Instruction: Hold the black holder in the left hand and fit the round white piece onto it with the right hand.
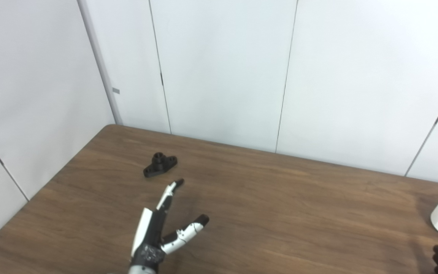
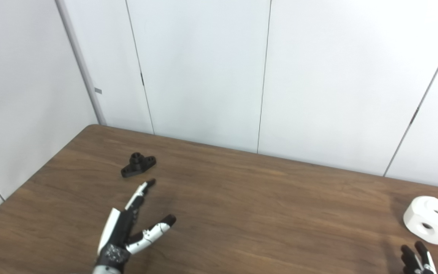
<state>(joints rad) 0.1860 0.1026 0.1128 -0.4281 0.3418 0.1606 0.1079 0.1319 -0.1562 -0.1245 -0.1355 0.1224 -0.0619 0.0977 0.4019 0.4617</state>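
Note:
The black holder (image 1: 160, 164) lies flat on the brown table (image 1: 280, 198) toward the far left, its short round post pointing up. My left hand (image 1: 158, 232) hovers just in front of it, open, fingers stretched toward the holder with a small gap left. The round white piece (image 2: 432, 219), with holes in its top and side, rests near the right edge. Just in front of it, only the dark fingertips (image 2: 416, 258) of my right hand (image 2: 418, 262) poke up from the bottom edge, spread apart and holding nothing.
White wall panels (image 1: 222, 68) stand close behind the table's far edge and along its left side. The table's back left corner (image 1: 108, 127) lies just beyond the holder. Bare wood stretches between the two parts.

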